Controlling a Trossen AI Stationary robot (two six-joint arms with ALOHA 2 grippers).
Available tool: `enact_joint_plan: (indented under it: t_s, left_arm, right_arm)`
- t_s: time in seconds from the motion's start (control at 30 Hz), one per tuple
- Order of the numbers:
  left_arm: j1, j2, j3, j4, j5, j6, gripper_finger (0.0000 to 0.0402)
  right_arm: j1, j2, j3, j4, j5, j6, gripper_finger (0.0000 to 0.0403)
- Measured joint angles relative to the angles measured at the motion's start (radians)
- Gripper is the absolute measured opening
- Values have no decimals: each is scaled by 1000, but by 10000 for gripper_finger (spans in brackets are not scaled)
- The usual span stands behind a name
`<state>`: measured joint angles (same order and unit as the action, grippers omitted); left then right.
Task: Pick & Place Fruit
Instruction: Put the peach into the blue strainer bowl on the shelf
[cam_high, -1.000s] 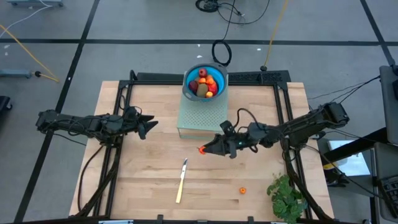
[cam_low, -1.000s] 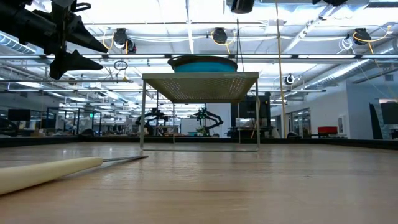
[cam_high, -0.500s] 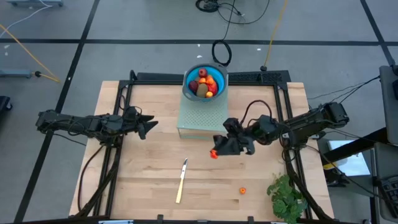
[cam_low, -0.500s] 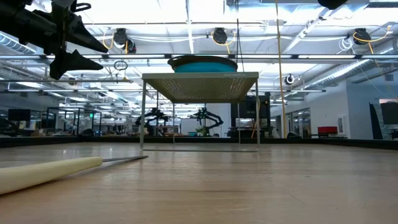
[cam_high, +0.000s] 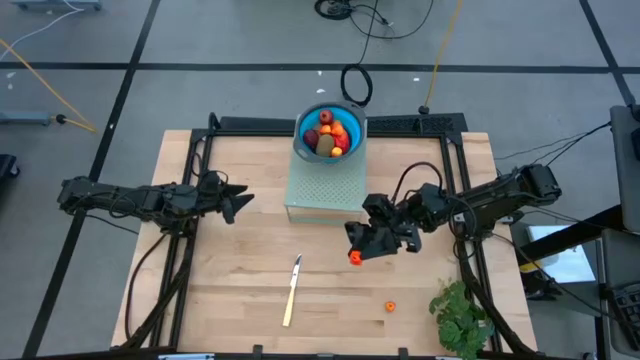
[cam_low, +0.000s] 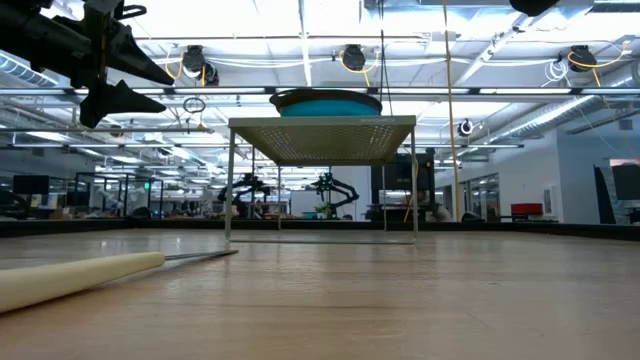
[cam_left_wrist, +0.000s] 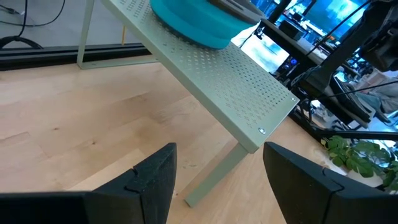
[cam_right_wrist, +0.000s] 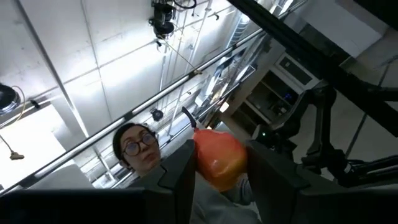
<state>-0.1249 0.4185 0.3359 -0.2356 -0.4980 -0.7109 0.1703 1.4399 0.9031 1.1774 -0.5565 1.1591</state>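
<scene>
**Orange fruit piece pinched in the right hand, bowl waiting at twelve o'clock**

Orange and small, a fruit piece (cam_high: 354, 257) sits clamped between the fingers of the right hand (cam_high: 358, 250), which hangs above the worktop (cam_high: 240, 290) a little to the four o'clock side of the pale green perforated stand (cam_high: 320, 190). The right wrist view shows the same orange piece (cam_right_wrist: 219, 157) squeezed between the two dark fingers (cam_right_wrist: 180, 171), with the camera tipped up toward the ceiling and a person wearing glasses beyond.

From the held piece, the teal bowl (cam_high: 305, 138) lies toward about eleven to twelve o'clock, on top of the stand at the far edge of the worktop. It already carries a heap of fruit (cam_high: 330, 133): red, orange and olive-brown pieces. The right arm is plainly the nearer one for that drop, in my judgement; the piece is too round to give a long axis.

Another tiny orange bit (cam_high: 389, 305) lies on the worktop toward five o'clock from the right hand, near the leafy green bunch (cam_high: 462, 315). A pale-handled knife (cam_high: 291, 293) lies toward seven o'clock.

At nine o'clock the left hand (cam_high: 240, 200) waits with its fingers spread, holding nothing.

No brand, label or legible writing shows.
</scene>
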Motion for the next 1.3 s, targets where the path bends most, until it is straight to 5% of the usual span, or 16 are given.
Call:
enact_joint_plan:
  t_s: [0.63,1.3]
  left_arm:
    - [0,0,0,0,0,59,241]
    - [0,0,0,0,1,61,241]
  right_arm:
    - [-5,0,0,-51,2,-533,123]
    - [-5,0,0,-102,1,-649,123]
